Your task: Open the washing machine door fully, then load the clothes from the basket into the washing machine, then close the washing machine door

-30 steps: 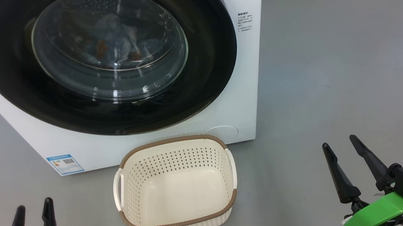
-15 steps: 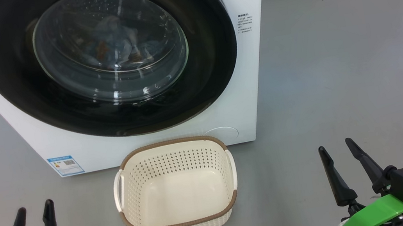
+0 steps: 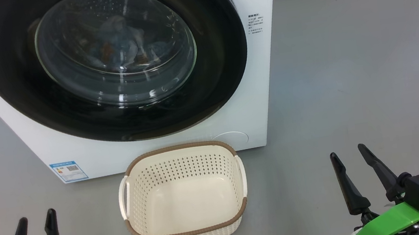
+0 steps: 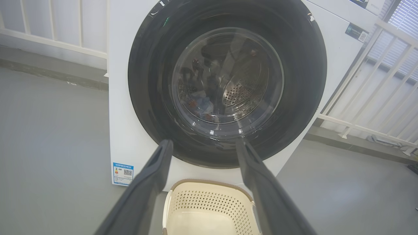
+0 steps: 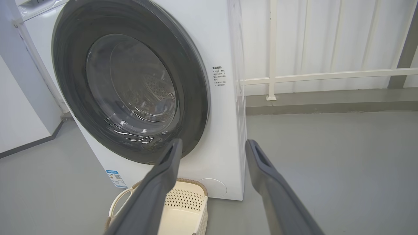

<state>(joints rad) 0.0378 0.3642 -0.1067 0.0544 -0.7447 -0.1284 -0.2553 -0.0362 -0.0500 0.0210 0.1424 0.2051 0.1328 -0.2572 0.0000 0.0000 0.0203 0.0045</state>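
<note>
The washing machine door (image 3: 115, 61) fills the upper left of the head view, a big glossy black ring sitting flush against the white front, and it looks shut. Through its bulging glass you can make out the clothes (image 3: 117, 44), a blue bundle with orange spots lying low in the drum; the left wrist view catches them too (image 4: 199, 104), beside the drum's perforated steel. The washing machine (image 3: 262, 85) runs down to the floor at mid-frame, with a small blue label (image 3: 68, 171) at its lower left corner, a round cap (image 3: 231, 138) at its lower right and a block of small print (image 3: 256, 24) up by the door's right edge. Just below it, in the lower centre, the basket (image 3: 177, 148) stands on the grey floor (image 3: 351, 73) close to the machine's front, brown rim up, white handles at each side, its plain cream bottom on show. Now out to the corners: the left gripper (image 3: 36, 216) sits at the lower left, fingers spread and holding nothing, well apart from the basket. The right gripper (image 3: 347, 151) sits at the lower right, spread just as wide, nothing between the fingers, with a green bracket (image 3: 392, 221) at its base. From the left wrist (image 4: 203, 142) the two fingers frame the bottom of the door; from the right wrist (image 5: 214, 141) they frame the machine's lower right corner, with a white railing (image 5: 326, 76) behind.
</note>
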